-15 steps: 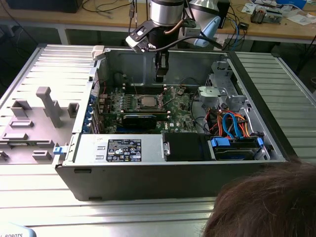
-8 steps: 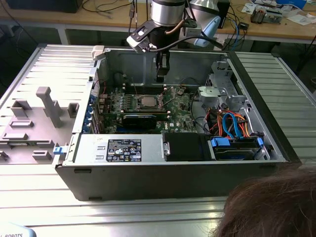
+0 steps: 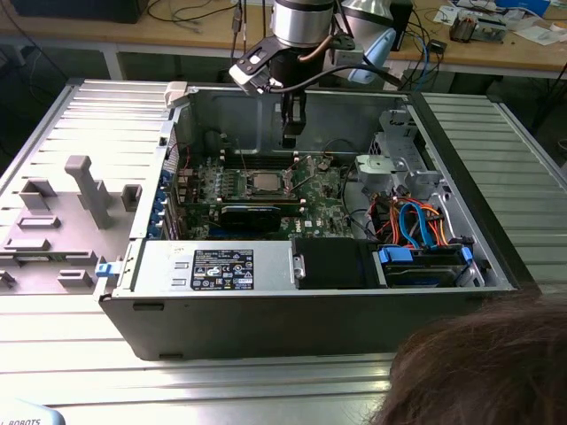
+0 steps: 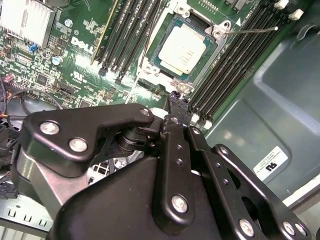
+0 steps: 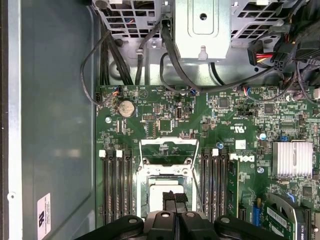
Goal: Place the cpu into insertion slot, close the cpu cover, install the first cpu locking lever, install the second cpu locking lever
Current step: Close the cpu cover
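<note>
The cpu (image 4: 182,48) lies flat in the insertion slot (image 4: 152,62) on the green motherboard (image 3: 323,190); it also shows in the exterior view as the cpu (image 3: 265,182) and in the first wrist view as the cpu (image 5: 165,187). The cpu cover (image 5: 167,141) stands flipped open beside the slot, with green board showing through its cut-out. A thin wire locking lever (image 4: 250,30) sticks out from the socket's corner. My gripper (image 3: 290,140) hangs just above the socket, its black fingertips (image 5: 175,197) pressed together and shut on nothing.
Black memory slots (image 5: 116,185) flank the socket on both sides. A silver heat sink (image 5: 292,159), a metal drive cage (image 3: 399,164) with orange and blue cables (image 3: 416,221), and a power supply (image 3: 221,266) crowd the case. A person's head (image 3: 478,363) is in the foreground.
</note>
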Robot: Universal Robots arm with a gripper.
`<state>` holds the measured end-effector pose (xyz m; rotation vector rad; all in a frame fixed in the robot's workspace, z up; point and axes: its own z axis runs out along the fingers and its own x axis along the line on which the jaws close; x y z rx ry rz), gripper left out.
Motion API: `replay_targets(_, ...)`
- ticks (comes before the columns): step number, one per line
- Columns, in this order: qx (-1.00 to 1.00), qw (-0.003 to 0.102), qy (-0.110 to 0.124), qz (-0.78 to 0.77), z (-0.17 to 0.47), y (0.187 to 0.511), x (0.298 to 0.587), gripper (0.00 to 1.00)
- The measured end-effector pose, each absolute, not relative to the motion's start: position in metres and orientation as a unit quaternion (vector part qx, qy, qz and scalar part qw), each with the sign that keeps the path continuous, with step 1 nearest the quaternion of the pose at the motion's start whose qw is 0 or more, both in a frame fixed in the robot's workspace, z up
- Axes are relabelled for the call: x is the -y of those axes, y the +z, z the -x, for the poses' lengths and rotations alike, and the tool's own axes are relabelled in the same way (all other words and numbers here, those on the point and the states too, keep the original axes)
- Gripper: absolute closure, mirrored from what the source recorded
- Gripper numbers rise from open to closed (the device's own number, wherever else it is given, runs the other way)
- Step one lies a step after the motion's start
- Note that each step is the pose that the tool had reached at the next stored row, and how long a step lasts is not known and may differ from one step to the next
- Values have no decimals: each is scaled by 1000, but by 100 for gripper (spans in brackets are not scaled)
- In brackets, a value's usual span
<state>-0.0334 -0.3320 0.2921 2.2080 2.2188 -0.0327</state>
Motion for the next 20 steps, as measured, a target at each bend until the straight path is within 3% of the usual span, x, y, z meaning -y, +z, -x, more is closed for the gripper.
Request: replay_targets(20, -709, 6, -10, -705, 19, 291, 332, 89)
